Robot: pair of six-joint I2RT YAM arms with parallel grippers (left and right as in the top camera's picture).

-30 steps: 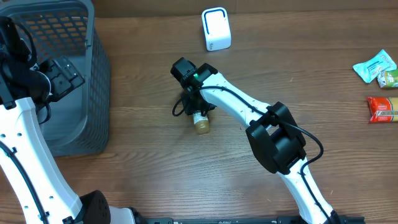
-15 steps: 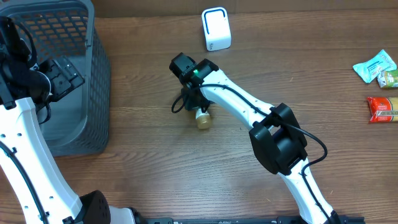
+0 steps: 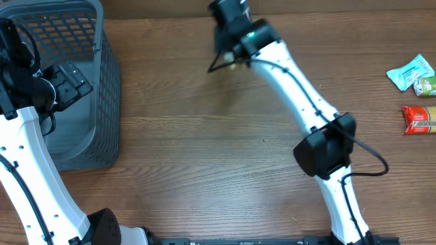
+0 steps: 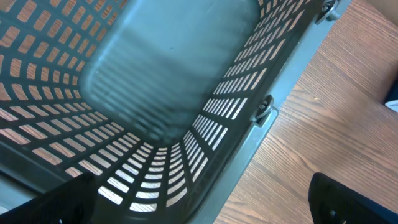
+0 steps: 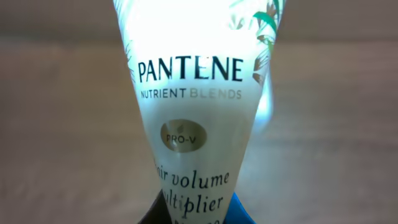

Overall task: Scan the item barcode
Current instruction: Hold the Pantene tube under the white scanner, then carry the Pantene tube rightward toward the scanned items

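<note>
Starting at the left of the overhead view, the grey basket (image 3: 102,102) stands on the wooden table (image 3: 204,170). The left gripper (image 3: 71,82) hangs over the basket's inside. Its wrist view shows the two dark fingertips far apart at the lower corners with only mesh between them, so it is spread wide and holds nothing.

At top centre, the right arm reaches to the far edge of the table. The right gripper (image 3: 230,34) is closed down narrow on the Pantene tube (image 5: 196,143). In the right wrist view the tube fills the frame just ahead of the camera. Its narrow end is at the grip and its broad end is away from it, so its long axis runs straight out from the fingers. The printed front label faces the camera. No barcode shows on this face, so I judge that it lies on the far side. No scanner can be identified; a pale blur beside the tube is too soft to name.

At the right edge lie a teal packet (image 3: 411,71) and a red packet (image 3: 418,119), well apart from both grippers.

Judgement: the right arm has the item. The next move is carrying the tube to the right, towards the packets, to let it go.
</note>
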